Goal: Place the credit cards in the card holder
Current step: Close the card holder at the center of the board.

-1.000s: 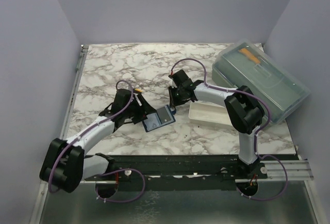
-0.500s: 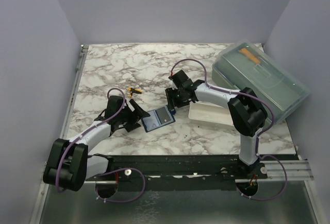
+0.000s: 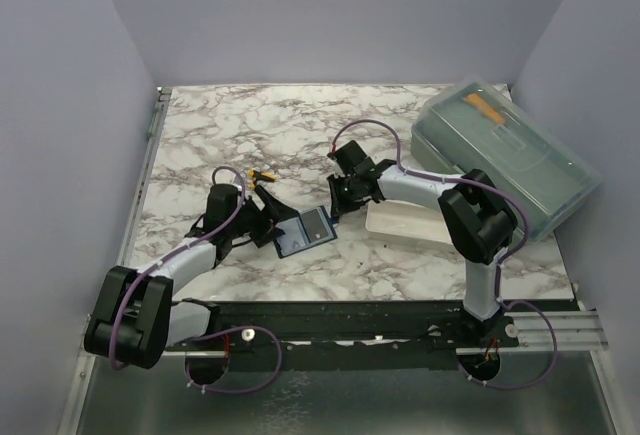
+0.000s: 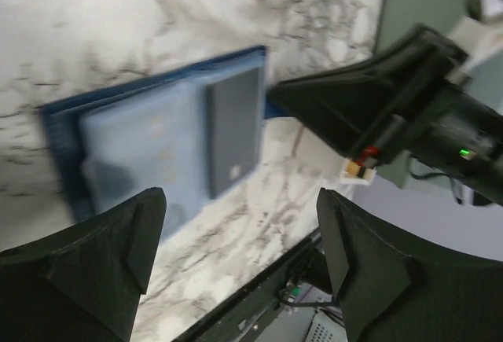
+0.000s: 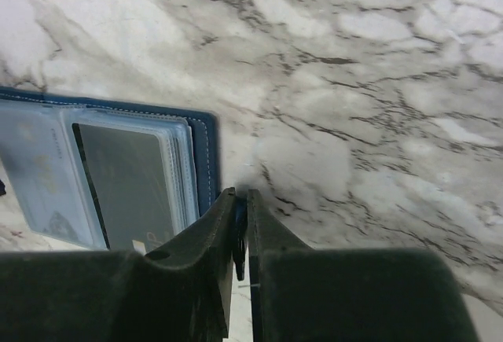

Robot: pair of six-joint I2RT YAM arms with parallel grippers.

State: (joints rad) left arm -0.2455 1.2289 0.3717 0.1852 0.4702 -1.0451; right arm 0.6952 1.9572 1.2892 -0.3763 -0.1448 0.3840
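Card holder (image 3: 305, 232), navy, flat, lay open on veined marble surface (image 3: 230, 135) btwn both arms, w/ grey card (image 4: 234, 134) in a clear sleeve. Left fingers (image 4: 357, 263) spread wide, empty. Right fingers (image 5: 226, 232) nearly closed at its edge; grip unclear.

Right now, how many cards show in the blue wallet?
2: a pale bluish card and a dark grey card side by side in the wallet. Others may be hidden.

card holder (image 3: 303, 232) on marble table (image 3: 250, 125)
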